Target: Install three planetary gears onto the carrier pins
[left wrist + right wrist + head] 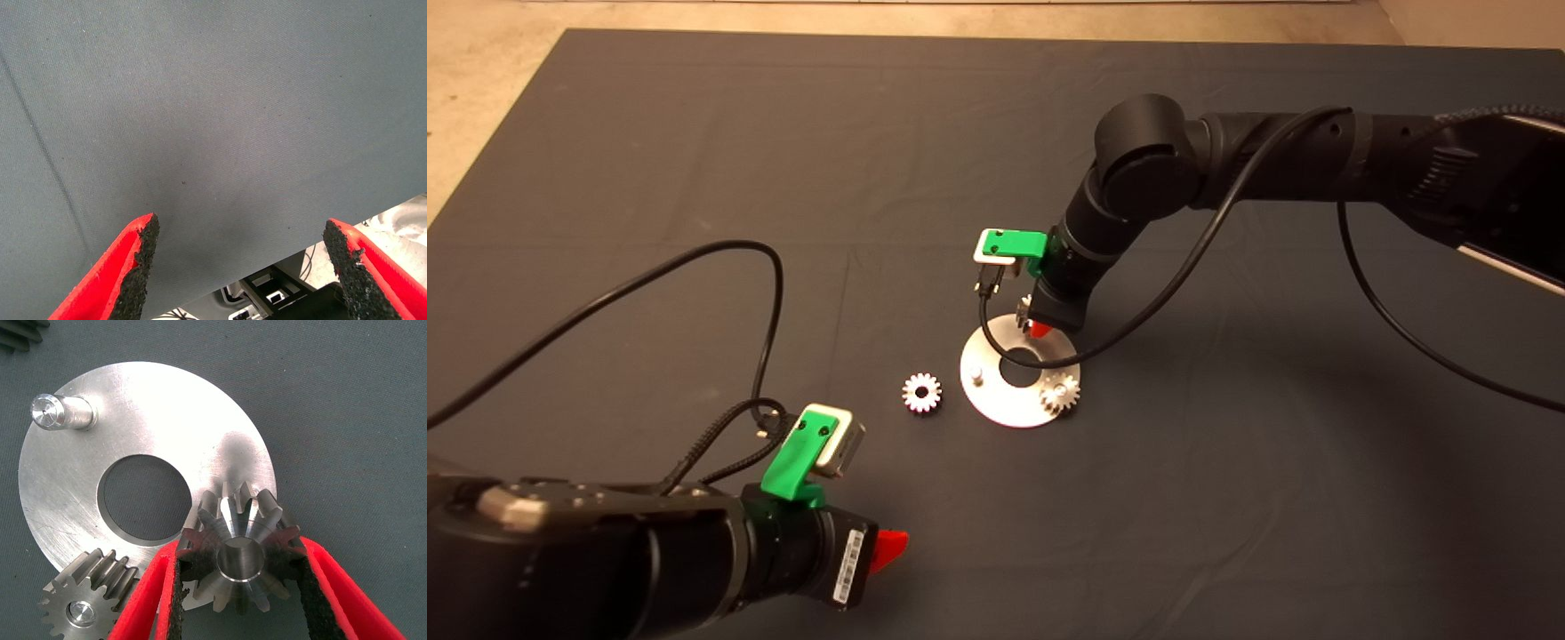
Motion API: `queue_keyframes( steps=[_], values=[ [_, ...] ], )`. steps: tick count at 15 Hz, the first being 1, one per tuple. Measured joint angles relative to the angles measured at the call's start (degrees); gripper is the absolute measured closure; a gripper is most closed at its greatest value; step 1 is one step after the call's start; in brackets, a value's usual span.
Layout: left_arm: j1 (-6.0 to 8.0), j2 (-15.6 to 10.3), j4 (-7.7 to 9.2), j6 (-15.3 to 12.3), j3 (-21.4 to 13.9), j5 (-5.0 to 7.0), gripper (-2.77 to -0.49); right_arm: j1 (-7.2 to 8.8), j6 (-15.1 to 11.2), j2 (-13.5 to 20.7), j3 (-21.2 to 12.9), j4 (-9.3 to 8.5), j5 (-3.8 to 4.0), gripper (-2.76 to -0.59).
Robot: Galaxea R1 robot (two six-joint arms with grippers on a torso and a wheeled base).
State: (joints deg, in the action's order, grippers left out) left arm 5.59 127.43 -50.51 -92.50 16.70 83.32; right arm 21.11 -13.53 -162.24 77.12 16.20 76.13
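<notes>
The shiny round disc lies mid-mat. One planetary gear sits on the carrier pin at its near right. The carrier pin at its left stands bare. A second gear lies loose on the mat just left of the disc. My right gripper hangs over the disc's far edge, shut on a third gear. Its pads press that gear's sides, and only a dull hollow shows in the bore. The bare pin and the seated gear also show there. My left gripper is open over bare mat.
A black cable loops over the mat left of the loose gear, and another cable hangs from the right arm beside the disc. The left arm rests at the lower left. Pale floor borders the mat's far left.
</notes>
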Motion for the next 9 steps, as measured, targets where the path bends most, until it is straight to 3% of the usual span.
queue_keyframes(
  steps=[9],
  values=[
    [0.00,0.02,0.01,0.00,0.00,0.00,-1.75,0.00,0.00,0.01,0.00,0.02,0.00,-1.01]
  ],
)
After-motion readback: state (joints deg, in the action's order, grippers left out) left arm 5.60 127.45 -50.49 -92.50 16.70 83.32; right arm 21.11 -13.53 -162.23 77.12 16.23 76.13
